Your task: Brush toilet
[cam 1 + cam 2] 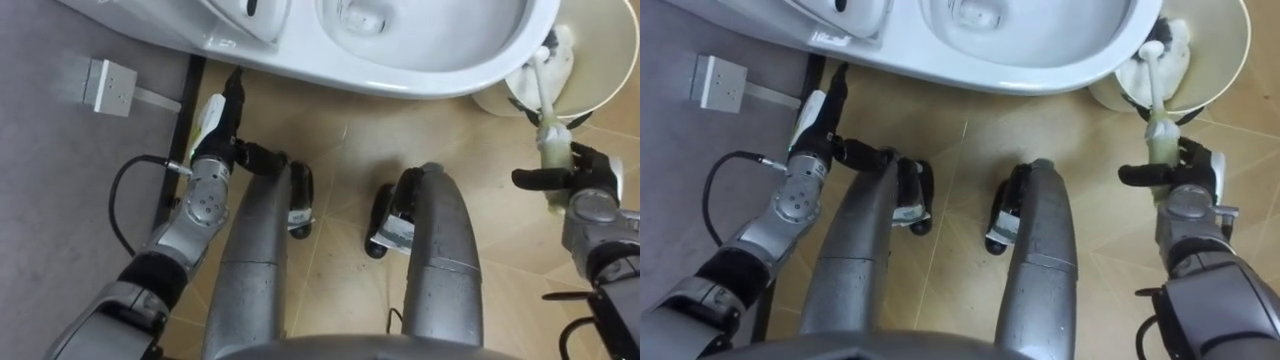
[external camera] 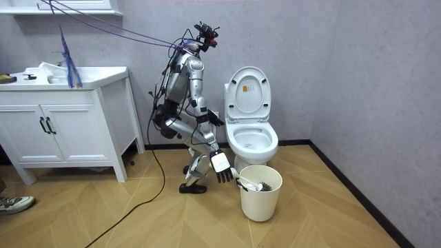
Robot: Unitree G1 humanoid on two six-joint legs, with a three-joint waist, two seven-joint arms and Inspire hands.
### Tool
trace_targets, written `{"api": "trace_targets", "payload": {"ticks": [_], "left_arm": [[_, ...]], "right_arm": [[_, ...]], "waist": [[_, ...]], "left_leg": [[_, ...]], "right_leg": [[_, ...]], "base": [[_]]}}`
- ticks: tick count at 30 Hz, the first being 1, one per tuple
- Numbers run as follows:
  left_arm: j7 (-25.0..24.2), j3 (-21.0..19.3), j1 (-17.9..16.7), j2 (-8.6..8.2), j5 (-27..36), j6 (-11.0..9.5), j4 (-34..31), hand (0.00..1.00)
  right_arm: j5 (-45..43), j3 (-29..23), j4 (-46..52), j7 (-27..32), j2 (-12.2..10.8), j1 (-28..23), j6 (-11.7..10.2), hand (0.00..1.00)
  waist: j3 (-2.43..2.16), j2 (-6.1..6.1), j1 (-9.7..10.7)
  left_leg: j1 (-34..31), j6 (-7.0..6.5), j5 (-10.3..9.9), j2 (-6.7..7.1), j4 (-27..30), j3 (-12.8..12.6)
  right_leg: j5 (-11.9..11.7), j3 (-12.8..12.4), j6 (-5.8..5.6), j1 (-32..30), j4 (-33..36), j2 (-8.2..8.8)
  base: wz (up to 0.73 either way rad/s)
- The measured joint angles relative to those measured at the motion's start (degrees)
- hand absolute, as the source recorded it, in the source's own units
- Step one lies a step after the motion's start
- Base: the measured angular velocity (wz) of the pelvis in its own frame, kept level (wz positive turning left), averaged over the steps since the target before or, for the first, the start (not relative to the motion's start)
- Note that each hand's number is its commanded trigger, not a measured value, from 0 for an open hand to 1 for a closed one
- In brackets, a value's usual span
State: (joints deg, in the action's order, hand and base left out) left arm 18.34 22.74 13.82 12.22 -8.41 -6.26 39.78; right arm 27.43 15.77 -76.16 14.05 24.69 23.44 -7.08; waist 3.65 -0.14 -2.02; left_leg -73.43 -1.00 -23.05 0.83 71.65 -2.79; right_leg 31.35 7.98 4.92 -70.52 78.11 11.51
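Note:
The white toilet (image 1: 430, 75) has its bowl open at the top of the eye views, with lid and seat raised (image 2: 248, 89). A cream bucket (image 1: 590, 95) stands on the floor to the right of the bowl. The toilet brush (image 1: 548, 110) leans in it, head down inside, pale handle sticking out toward me. My right hand (image 1: 590, 190) is at the handle's near end, thumb across it and fingers curled behind. My left hand (image 1: 222, 125) hangs by the wall at the left, fingers straight. In the room view I stand close beside the toilet, right arm reaching down to the bucket (image 2: 260, 193).
A grey wall with a dark skirting runs along the left, with a small white box (image 1: 110, 85) mounted on it. A white vanity cabinet (image 2: 65, 117) stands further along the wall on the room view's left. The floor is wooden.

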Motion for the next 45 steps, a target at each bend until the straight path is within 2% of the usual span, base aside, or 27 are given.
{"api": "trace_targets", "payload": {"ticks": [13,22,29,32,35,37,42,45], "left_arm": [[0.1,0.01,-0.01,-0.16,1.66,0.01,-0.36,0.0],[0.2,0.0,-0.18,-0.03,3.41,-0.03,-0.53,0.0],[0.19,0.01,-1.33,-0.09,2.79,-0.02,-0.54,0.0],[0.19,0.01,-2.97,-0.21,2.83,-0.01,-0.54,0.0],[0.19,0.01,-3.57,0.17,2.7,-0.03,-0.49,0.0],[0.28,-0.02,-3.75,0.42,2.52,-0.33,-0.44,0.0],[1.38,-0.9,-5.81,0.62,2.43,-1.31,-0.41,0.0],[1.47,-3.55,-7.2,0.53,0.3,-1.49,-0.37,0.0]], "right_arm": [[2.95,0.01,-0.79,-1.7,0.0,-0.37,1.99,1.0],[9.03,0.55,-1.42,-3.12,-0.02,-1.99,2.25,1.0],[11.22,0.6,-2.05,-4.99,-0.24,-3.68,3.49,1.0],[12.46,0.84,-1.9,-5.56,-0.28,-5.05,4.04,1.0],[12.83,0.8,-1.99,-5.54,-0.53,-5.02,4.7,1.0],[12.79,0.27,-2.15,-5.5,-0.85,-5.51,4.71,1.0],[12.92,-3.86,-2.09,-5.27,-1.72,-6.55,4.67,1.0],[12.91,-5.4,-1.97,-5.18,-2.54,-6.96,4.67,1.0]], "waist": [[-0.01,-0.08,0.18],[-0.09,-0.47,0.54],[-0.13,-0.41,0.35],[-0.27,-0.31,0.22],[-0.29,-0.31,0.32],[-0.31,-0.38,0.3],[-0.41,-0.48,0.38],[-0.73,-0.79,0.2]], "left_leg": [[0.02,0.0,-0.01,-0.11,0.01,-0.09],[0.14,-0.14,-0.1,-0.19,0.16,-0.07],[4.16,-0.32,-0.26,-0.53,-1.53,0.28],[7.83,-0.57,0.38,-0.75,-5.1,0.33],[12.0,-1.01,2.25,-1.06,-10.89,-0.27],[16.11,-1.38,3.27,-1.06,-15.24,-0.85],[24.86,-2.07,3.95,-0.94,-21.93,-1.9],[29.18,-2.12,3.99,-0.99,-24.59,-1.82]], "right_leg": [[-0.01,-0.02,0.02,-0.02,-0.07,-0.1],[-0.1,0.01,-0.08,0.23,-0.2,-0.19],[-0.68,0.79,-0.58,4.84,-3.0,-0.7],[-2.01,0.88,-1.35,8.58,-7.28,-1.64],[-4.71,1.33,-1.62,12.58,-13.54,-2.09],[-6.13,1.14,-2.36,16.4,-18.0,-2.77],[-7.41,0.68,-3.73,24.56,-24.55,-2.92],[-7.83,1.46,-4.11,29.37,-28.18,-2.96]], "base": [[0.0],[0.0],[-0.04],[-0.1],[-0.14],[-0.07],[-0.07],[0.01]]}}
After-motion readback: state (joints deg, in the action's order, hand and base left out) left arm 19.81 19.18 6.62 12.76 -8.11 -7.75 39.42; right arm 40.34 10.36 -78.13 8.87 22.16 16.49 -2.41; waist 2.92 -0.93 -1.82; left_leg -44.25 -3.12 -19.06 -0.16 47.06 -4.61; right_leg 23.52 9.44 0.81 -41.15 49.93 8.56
